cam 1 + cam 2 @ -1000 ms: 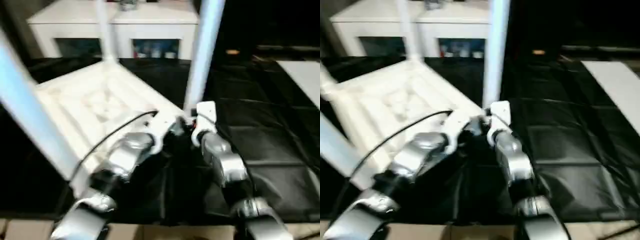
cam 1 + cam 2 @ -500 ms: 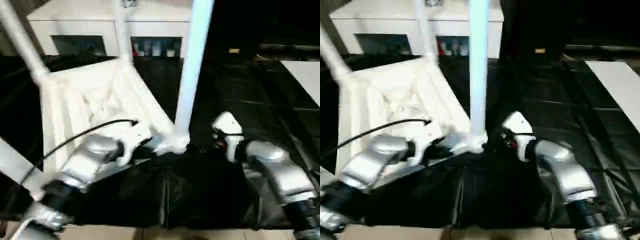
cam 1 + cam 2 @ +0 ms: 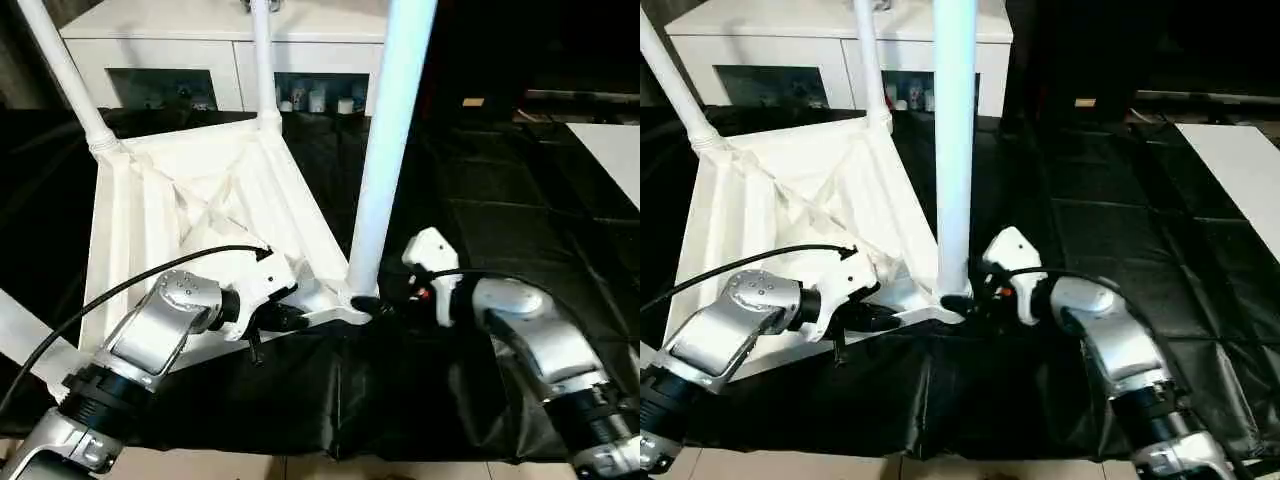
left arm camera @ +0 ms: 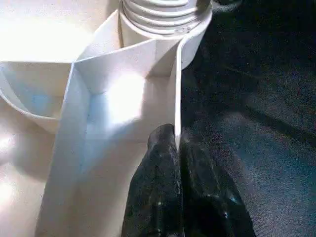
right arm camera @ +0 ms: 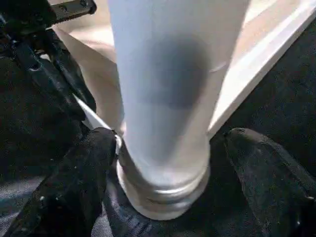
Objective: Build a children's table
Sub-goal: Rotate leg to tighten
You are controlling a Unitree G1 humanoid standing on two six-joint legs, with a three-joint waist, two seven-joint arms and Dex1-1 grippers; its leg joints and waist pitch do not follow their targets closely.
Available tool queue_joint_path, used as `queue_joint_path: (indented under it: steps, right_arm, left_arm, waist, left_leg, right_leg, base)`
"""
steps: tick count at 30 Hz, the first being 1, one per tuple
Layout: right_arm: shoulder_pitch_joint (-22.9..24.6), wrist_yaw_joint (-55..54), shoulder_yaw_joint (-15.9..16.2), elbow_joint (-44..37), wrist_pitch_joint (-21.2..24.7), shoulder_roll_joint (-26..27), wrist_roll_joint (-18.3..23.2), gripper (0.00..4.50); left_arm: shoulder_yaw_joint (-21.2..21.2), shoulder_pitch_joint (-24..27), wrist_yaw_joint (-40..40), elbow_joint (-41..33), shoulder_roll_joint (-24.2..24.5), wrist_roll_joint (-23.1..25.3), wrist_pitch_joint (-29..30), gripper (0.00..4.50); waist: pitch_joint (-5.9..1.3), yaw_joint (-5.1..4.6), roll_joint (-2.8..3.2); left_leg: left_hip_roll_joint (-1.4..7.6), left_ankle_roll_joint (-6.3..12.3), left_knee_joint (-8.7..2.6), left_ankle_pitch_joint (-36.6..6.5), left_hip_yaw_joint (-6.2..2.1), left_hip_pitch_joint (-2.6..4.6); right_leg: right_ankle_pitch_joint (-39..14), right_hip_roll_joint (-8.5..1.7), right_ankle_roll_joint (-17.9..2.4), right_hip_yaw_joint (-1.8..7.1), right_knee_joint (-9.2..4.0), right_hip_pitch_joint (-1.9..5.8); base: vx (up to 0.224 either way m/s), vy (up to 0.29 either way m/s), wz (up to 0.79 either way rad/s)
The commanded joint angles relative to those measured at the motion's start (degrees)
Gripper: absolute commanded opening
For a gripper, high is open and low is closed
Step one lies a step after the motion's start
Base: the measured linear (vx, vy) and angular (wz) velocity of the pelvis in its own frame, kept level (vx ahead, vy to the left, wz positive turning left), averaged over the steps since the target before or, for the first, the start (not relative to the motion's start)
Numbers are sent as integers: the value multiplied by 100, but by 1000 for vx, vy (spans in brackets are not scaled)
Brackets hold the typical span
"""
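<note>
- The left gripper (image 4: 174, 148) has its two black fingers (image 4: 155, 187) pressed together on the thin side wall of the table top (image 3: 180, 215); the wall edge goes between the tips, so it is pinching this rim close to the corner.
- The right gripper (image 5: 163, 163) is wide open around the base of the nearest leg (image 3: 385, 150). One finger (image 5: 74, 182) touches or nearly touches the threaded collar; the other finger (image 5: 266, 173) stands apart from it, so the leg is not clamped.
- This leg stands upright in the corner socket (image 4: 165, 15) nearest the robot, where the ribbed collar is seen.
- The children's table lies upside down on the black cloth (image 3: 500, 230), ribbed underside facing up. Two more legs (image 3: 65, 75) stand at the far corners, and another white leg crosses the lower left edge of the head view.
- Behind the table stands a white cabinet (image 3: 160, 45) with glass-fronted compartments.
- The step in hand is, I judge, tightening this nearest leg, or checking that it sits well.
- To do it well, the left gripper should hold the rim firm so the top does not turn on the smooth cloth.
- The right fingers should close low on the leg, near the collar, and turn it in small portions with the leg kept straight, so the thread does not cross.
- I cannot tell whether the leg is already screwed in fully.
</note>
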Motion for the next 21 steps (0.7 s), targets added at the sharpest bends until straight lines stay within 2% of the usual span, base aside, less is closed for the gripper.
queue_joint_path:
  steps: [1, 2, 3, 5, 7, 10, 21]
  right_arm:
    - [-93, 54, 5, 11, -77, -16, -50, 354]
    - [-100, 69, 37, 51, -128, -12, -80, 354]
    - [-100, 96, 62, 94, -177, -8, -101, 316]
    - [-114, 117, 78, 182, -261, 10, -116, 312]
    - [-127, 114, 61, 229, -290, 37, -103, 306]
    - [-135, 130, 55, 268, -313, 61, -110, 269]
    - [-154, 108, 68, 437, -473, 205, -167, 254]
  left_arm:
    - [-311, 166, -183, 72, 26, 53, 160, 0]
    - [-315, 161, -165, 85, 38, 63, 152, 0]
    - [-316, 160, -157, 93, 45, 63, 151, 0]
    - [-317, 148, -143, 122, 47, 71, 138, 0]
    - [-316, 139, -138, 139, 40, 77, 125, 0]
    - [-313, 121, -133, 175, 26, 84, 106, 0]
    - [-326, 150, -90, 209, -28, 88, 51, 0]
  waist:
    - [-305, 2, -54]
    - [-306, 6, -53]
    - [-308, 4, -50]
    - [-312, 5, -34]
    - [-313, 2, -46]
    - [-312, -2, -45]
    - [-312, -2, -32]
  left_leg:
    - [219, 484, -395, -566, -18, -24]
    - [222, 468, -399, -573, -21, -25]
    - [224, 464, -397, -571, -23, -27]
    - [218, 459, -392, -546, -23, -25]
    - [215, 477, -390, -528, -22, -31]
    - [213, 488, -387, -531, -21, -28]
    - [216, 460, -392, -602, -26, -20]
  right_leg:
    - [-509, -263, -1675, 159, -318, 309]
    - [-532, -264, -1662, 158, -315, 312]
    - [-527, -266, -1658, 157, -311, 311]
    - [-482, -264, -1659, 159, -307, 316]
    - [-437, -262, -1673, 158, -305, 322]
    - [-441, -255, -1684, 155, -306, 320]
    - [-521, -259, -1688, 152, -309, 321]
  base:
    - [0, 0, 0]
    - [0, 0, 0]
    - [0, 0, 0]
    - [0, 0, 0]
    - [0, 0, 0]
    - [0, 0, 0]
    - [0, 0, 0]
